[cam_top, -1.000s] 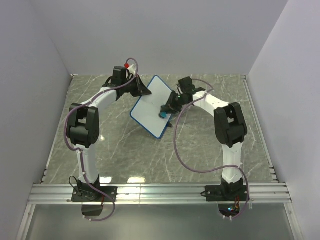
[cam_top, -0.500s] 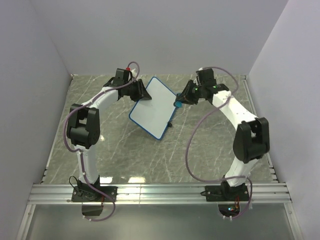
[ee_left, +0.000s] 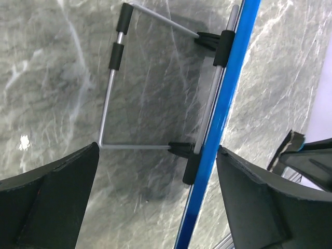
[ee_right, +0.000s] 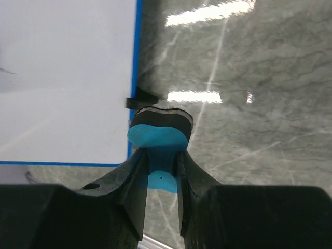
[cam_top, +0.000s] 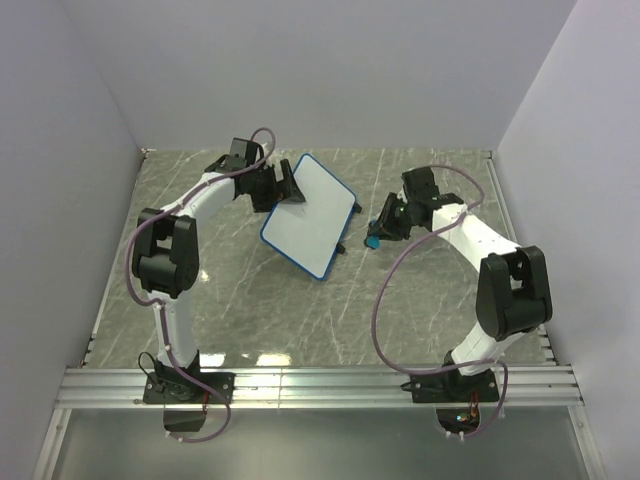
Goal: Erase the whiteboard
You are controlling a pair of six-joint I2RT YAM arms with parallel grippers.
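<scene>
The left gripper (cam_top: 283, 187) hung open astride the upper-left rim of the whiteboard (cam_top: 308, 215), which stood tilted on its wire stand (ee_left: 118, 55) at centre frame; right of it, just off the board's edge, the right gripper (cam_top: 375, 238) pinched a blue eraser (ee_right: 160, 136)

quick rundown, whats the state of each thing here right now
whiteboard: tilted, face almost clean, one faint mark near the middle
wire stand: folded out behind the whiteboard
eraser: clamped, off the whiteboard
left gripper: open, fingers astride the rim
right gripper: shut on the eraser
</scene>
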